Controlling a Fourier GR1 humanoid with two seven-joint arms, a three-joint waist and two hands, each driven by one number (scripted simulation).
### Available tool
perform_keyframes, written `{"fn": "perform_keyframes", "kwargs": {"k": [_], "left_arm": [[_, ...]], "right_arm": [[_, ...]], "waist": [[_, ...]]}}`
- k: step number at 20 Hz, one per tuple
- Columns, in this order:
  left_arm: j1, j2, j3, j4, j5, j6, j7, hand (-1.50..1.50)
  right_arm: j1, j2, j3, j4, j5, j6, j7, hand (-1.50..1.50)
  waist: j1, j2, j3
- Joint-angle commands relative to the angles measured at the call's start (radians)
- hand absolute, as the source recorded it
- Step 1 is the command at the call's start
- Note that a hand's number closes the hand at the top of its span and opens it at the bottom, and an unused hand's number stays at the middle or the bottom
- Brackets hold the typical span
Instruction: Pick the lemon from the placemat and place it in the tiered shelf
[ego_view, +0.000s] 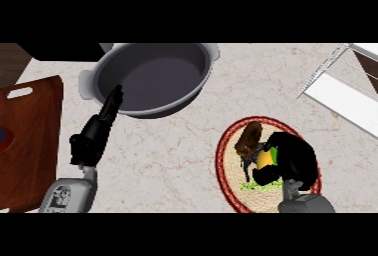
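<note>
On the round red-rimmed placemat (230, 134) at the lower right lies the yellow lemon (263, 158), mostly covered by my right hand (291, 159). The black fingers of that hand curl down round the lemon, so only a small yellow patch shows. The white tiered shelf (347, 92) stands at the upper right edge, well away from the hand. At the left my left hand (94, 135) points up with straight fingers, its tips in front of the pot's wall, holding nothing.
A large grey pot (151, 75) sits at the top centre. A brown wooden cutting board (33, 140) lies along the left edge. On the placemat a dark brown item (249, 138) lies beside the lemon, and something green (260, 186) shows under the hand.
</note>
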Motion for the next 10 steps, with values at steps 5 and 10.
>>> {"fn": "perform_keyframes", "kwargs": {"k": [5, 10], "left_arm": [[-0.039, -0.045, -0.028, 0.095, -0.032, 0.025, -0.018, 0.00], [-0.030, -0.010, -0.003, 0.056, -0.002, -0.010, 0.009, 0.00]], "right_arm": [[-0.367, 0.045, -0.003, 0.221, -0.087, -0.310, 0.404, 1.50], [-0.524, 0.045, -0.026, 0.217, -0.036, -0.521, 0.435, 1.50]], "waist": [[0.018, 0.004, -0.003], [0.023, -0.004, -0.004]]}}
